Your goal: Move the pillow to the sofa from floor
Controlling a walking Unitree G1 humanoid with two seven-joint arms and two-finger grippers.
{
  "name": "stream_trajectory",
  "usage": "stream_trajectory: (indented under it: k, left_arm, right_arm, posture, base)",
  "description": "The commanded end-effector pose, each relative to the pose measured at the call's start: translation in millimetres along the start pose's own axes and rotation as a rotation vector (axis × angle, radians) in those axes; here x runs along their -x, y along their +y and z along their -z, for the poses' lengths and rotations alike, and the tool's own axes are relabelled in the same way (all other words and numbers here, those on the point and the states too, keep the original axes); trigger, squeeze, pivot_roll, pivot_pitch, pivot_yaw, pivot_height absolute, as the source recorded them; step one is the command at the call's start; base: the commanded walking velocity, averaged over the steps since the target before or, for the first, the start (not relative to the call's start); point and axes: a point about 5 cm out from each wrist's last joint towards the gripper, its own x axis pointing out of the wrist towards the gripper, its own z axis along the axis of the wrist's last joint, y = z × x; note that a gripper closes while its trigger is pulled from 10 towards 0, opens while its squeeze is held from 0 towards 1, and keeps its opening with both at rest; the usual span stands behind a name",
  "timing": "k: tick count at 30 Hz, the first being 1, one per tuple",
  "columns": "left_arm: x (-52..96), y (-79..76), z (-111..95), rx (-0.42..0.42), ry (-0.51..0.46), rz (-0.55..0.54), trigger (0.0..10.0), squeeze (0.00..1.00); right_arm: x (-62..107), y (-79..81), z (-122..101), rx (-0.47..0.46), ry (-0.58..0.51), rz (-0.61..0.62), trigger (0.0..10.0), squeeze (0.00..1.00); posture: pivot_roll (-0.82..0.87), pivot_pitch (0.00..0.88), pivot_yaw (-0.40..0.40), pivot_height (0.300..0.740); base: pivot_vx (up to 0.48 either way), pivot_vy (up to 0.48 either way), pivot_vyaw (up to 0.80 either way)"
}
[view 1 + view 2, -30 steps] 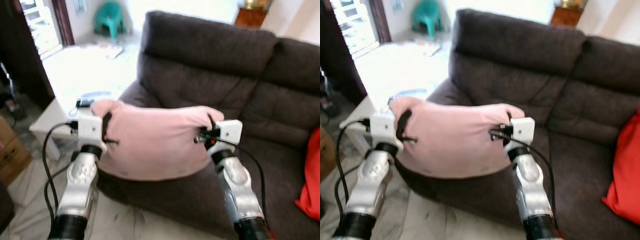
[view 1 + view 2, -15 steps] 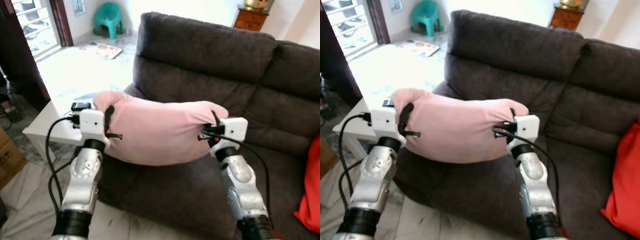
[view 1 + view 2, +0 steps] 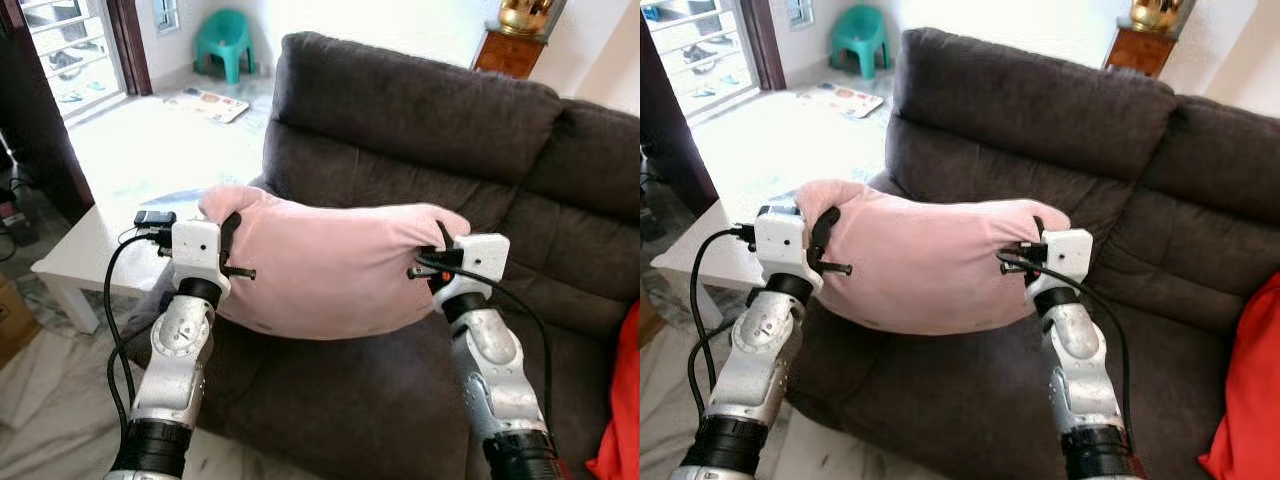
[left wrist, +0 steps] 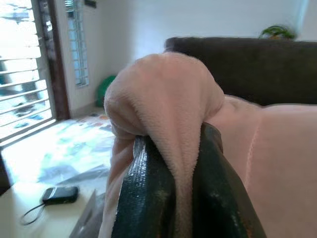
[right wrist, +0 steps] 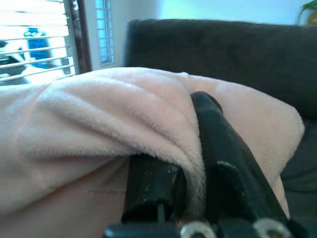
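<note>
A soft pink pillow (image 3: pixel 330 265) hangs in the air between my two arms, just above the left seat cushion of the dark brown sofa (image 3: pixel 420 120). My left gripper (image 3: pixel 232 232) is shut on the pillow's left corner, and the left wrist view shows the plush fabric (image 4: pixel 168 114) pinched between the black fingers (image 4: pixel 141 188). At the right corner my right gripper (image 3: pixel 440 240) is shut on the fabric too; its fingers (image 5: pixel 223 148) clamp a fold of the pillow (image 5: pixel 99 114). The pillow sags in the middle.
A white low table (image 3: pixel 95 250) stands left of the sofa with a phone and cable (image 4: pixel 59 194) on it. A red cushion (image 3: pixel 1252 390) lies at the sofa's right end. Behind are a teal plastic chair (image 3: pixel 225 38), a floor mat (image 3: pixel 208 102) and a wooden cabinet (image 3: pixel 512 52).
The view is about the same as before. The pillow, held at both corners, has barely moved and still hangs over the left seat cushion.
</note>
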Motion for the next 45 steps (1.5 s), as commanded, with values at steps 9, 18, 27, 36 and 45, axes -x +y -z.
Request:
stream_trajectory:
  k: [9,18,27,36,45]
  left_arm:
    - [-3.1,-3.1,-7,0.023,-0.028,0.002,10.0,0.0]
    - [-2.0,-4.0,-5,0.024,-0.02,0.008,10.0,0.0]
    - [-0.5,-5.8,0,0.049,0.015,0.019,10.0,0.0]
    - [7.6,-15.5,28,0.168,0.209,0.077,10.0,0.0]
    - [11.4,-25.3,32,0.245,0.25,0.129,10.0,0.0]
  right_arm:
    - [-2.4,-8.1,-20,0.01,-0.086,0.016,10.0,0.0]
    - [-2.4,-8.9,-19,0.015,-0.076,0.02,10.0,0.0]
    - [-2.9,-11.2,-15,0.041,-0.041,0.033,10.0,0.0]
    - [-23.3,-25.1,0,0.145,0.128,0.074,10.0,0.0]
    - [-40.1,-27.7,10,0.184,0.237,0.054,10.0,0.0]
  posture:
    - [0.12,0.0,-0.118,0.74]
    - [0.12,0.0,-0.117,0.74]
    - [0.12,0.0,-0.121,0.74]
    - [0.12,0.0,-0.127,0.74]
    - [0.13,0.0,-0.142,0.74]
  base:
    - [0.286,0.0,0.0]
    - [0.291,0.0,0.0]
    - [0.194,0.0,0.0]
    - [0.0,0.0,0.0]
    - [0.0,0.0,0.0]
